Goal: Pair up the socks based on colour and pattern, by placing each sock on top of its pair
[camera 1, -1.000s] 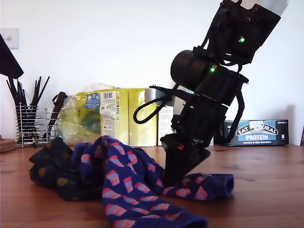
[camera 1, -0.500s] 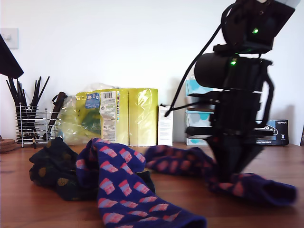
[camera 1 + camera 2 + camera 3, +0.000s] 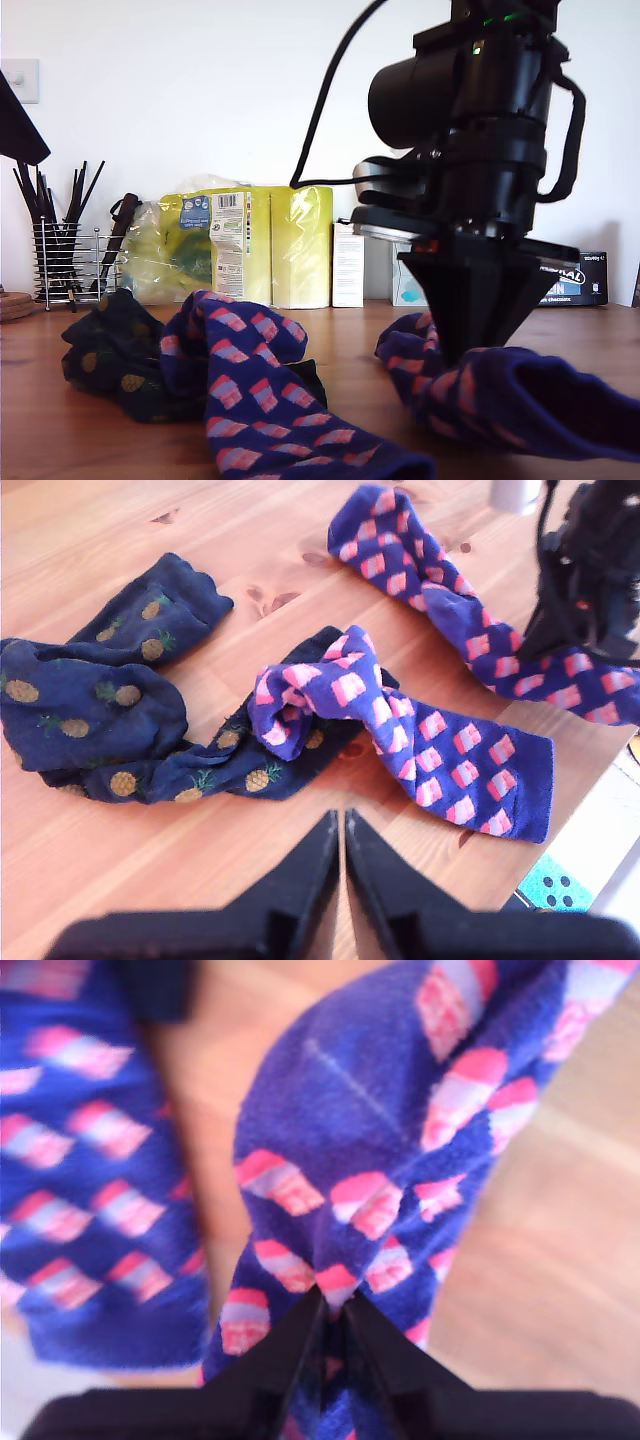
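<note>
Blue-purple sock [image 3: 350, 1130] pinched in second claw [image 3: 333, 1305], jaws closed.

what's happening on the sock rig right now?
My second hand is shut on a blue-purple block-pattern sock, pinching it at the wooden table on the exterior view's right. Its matching sock lies partly over the navy pineapple socks, in a heap on that view's left. My first hand hangs shut above the heap, holding nothing. No pair is stacked yet.
</note>
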You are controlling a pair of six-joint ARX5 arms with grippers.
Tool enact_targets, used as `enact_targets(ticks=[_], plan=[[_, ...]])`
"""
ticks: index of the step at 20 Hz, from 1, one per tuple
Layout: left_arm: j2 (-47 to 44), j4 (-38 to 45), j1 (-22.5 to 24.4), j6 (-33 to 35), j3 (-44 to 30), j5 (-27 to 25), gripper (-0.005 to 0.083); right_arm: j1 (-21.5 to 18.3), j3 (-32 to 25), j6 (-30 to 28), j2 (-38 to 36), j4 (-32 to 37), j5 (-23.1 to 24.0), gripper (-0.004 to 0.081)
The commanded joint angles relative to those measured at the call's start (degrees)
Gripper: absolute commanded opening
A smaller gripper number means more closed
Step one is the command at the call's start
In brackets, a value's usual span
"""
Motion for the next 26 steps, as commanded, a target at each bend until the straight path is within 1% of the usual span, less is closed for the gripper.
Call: enact_targets(ticks=[1, 4, 5, 6, 9, 10, 13, 15, 16, 18, 20, 21, 24, 26], plan=[[0.24, 0.33, -0.04, 0.48, -0.2, 0.04, -0.002, -0.48, -1.05, 0.42, 0.7, -1.51, 0.31, 0.0061], [0.24, 0.31, -0.04, 0.46, -0.2, 0.04, -0.002, -0.48, -1.05, 1.73, 0.63, -2.21, 0.35, 0.0329], [0.24, 0.33, -0.07, 0.46, -0.2, 0.04, -0.002, -0.48, -1.05, 1.75, 0.63, -2.45, 0.09, 0.0386], [0.24, 0.31, -0.04, 0.46, -0.2, 0.04, -0.002, -0.46, -1.03, 1.75, 0.63, -2.78, -0.66, 0.0408], [0.24, 0.28, -0.07, 0.46, -0.2, 0.04, -0.002, -0.04, -0.92, 1.57, 0.0, -3.98, -5.03, 0.0409], [0.24, 0.31, -0.04, 0.46, -0.2, 0.04, -0.002, 0.37, -0.59, 1.49, -0.59, -4.07, -5.77, 0.0409], [0.24, 0.28, -0.04, 0.46, -0.2, 0.04, -0.002, 3.06, 2.86, 1.4, -2.38, -3.63, -6.08, 0.0409], [0.24, 0.28, -0.04, 0.46, -0.2, 0.04, -0.002, 5.9, 6.56, 2.36, -2.43, -2.29, -6.01, 0.0411], [0.24, 0.31, -0.04, 0.46, -0.2, 0.02, -0.002, 7.39, 7.96, 3.43, -2.23, -0.24, -5.77, 0.0414], [0.24, 0.22, -0.04, 0.44, -0.2, -0.02, -0.002, 10.38, 10.36, 6.32, -1.49, 4.13, -5.31, 0.0444], [0.22, 0.15, 0.11, -0.44, -0.2, -1.42, -0.002, 12.09, 12.7, 8.09, -0.39, 6.45, -2.27, 0.0445], [0.2, 0.17, 0.2, -1.75, -0.2, -2.36, -0.002, 12.83, 13.81, 8.72, 0.52, 6.91, -0.96, 0.0446], [0.07, 0.17, 0.44, -3.17, -0.15, -3.06, -0.002, 13.44, 17.88, 9.22, 4.96, 6.62, -0.59, 0.0447], [-0.28, -0.13, 0.44, -3.19, -0.07, -3.32, -0.002, 14.16, 21.42, 9.27, 8.59, 4.22, 1.62, 0.0448]])
